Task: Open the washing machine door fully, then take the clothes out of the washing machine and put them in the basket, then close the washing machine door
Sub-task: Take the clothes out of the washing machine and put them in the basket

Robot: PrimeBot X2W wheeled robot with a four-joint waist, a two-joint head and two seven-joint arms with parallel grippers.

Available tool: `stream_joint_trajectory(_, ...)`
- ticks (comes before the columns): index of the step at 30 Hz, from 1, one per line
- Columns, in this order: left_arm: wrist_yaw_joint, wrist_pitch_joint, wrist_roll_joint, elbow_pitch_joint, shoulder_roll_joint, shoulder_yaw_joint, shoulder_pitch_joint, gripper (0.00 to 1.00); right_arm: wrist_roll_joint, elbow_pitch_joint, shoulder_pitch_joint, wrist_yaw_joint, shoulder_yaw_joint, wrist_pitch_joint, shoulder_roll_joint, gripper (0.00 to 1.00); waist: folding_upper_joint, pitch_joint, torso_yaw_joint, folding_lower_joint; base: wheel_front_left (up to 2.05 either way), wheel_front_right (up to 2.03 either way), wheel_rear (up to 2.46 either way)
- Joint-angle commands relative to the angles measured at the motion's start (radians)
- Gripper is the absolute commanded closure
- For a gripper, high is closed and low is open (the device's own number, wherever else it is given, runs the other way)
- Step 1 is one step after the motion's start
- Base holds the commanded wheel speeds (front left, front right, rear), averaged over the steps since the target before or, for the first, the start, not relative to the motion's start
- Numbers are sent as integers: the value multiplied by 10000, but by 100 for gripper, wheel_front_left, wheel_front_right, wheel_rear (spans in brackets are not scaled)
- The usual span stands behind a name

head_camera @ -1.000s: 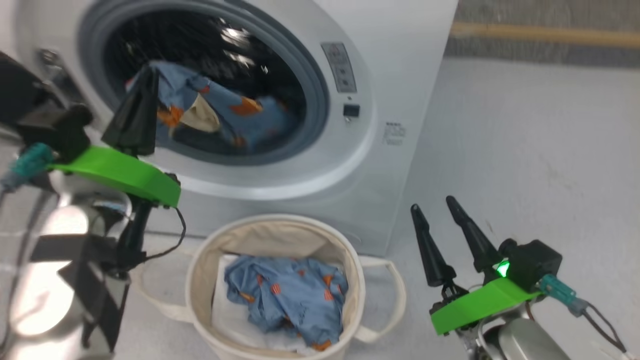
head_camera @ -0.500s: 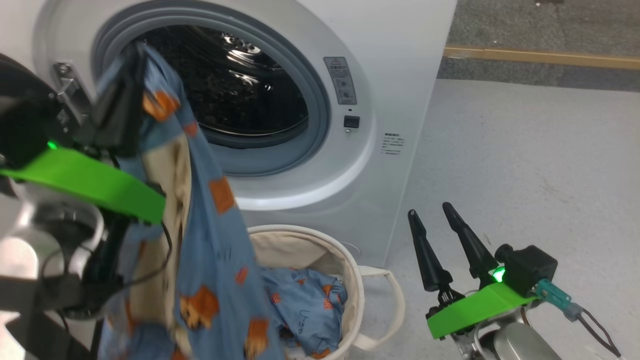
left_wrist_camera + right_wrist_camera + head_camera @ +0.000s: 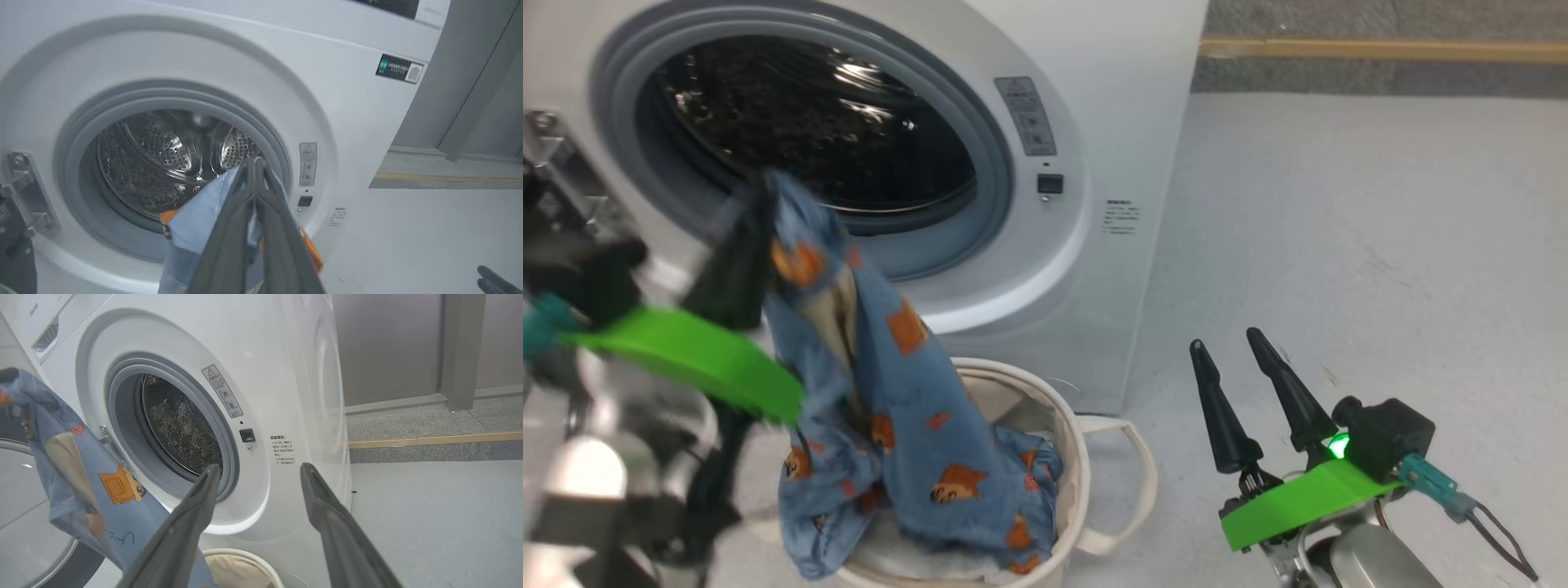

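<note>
The washing machine [image 3: 1094, 98] stands open, and its steel drum [image 3: 163, 159] has no fabric inside. My left gripper [image 3: 756, 208] is shut on a light-blue garment of the clothes [image 3: 890, 367], held in front of the drum mouth. The garment hangs down, and its lower end lies in the cream basket [image 3: 1085, 457] below the machine. In the left wrist view the shut left gripper [image 3: 255, 163] pinches the blue fabric [image 3: 196, 228]. The washing machine door [image 3: 77, 565] is swung out at the left. My right gripper [image 3: 1229, 347] hovers open and empty over the floor right of the basket.
A white sheet [image 3: 915, 563] lines the basket's bottom. Grey floor [image 3: 1339, 245] stretches to the right of the machine, up to a yellow strip [image 3: 1380, 49] at the back. The door hinge [image 3: 556, 155] sticks out at the machine's left edge.
The left gripper has pulled the blue garment out of the drum and lowered it, so its end now rests in the basket. The head camera has shifted. The right gripper stays still.
</note>
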Motion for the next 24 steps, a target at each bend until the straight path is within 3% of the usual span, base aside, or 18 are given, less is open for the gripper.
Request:
stream_joint_trajectory(1,21,-187,-37,317,136,223,360,100,-20,-375,-369,12,146,-120,-2,0,-1,186,-235,1,0,0,0)
stream_joint_trajectory(12,-588,-2651,201,5549,-931,-487,924,100,-105,-537,-678,12,147,-123,-151,0,-1,969,-1025,1,0,0,0)
stream_joint_trajectory(19,-814,-4321,-107,10653,-1556,-179,-395,100,-249,-777,-913,12,-70,-56,-366,0,-1,2122,-1665,1,0,0,0)
stream_joint_trajectory(24,-1114,-4839,-236,13048,-1899,-240,-1437,100,-424,-1092,-1088,12,-298,0,-476,0,-1,2963,-2054,1,0,0,0)
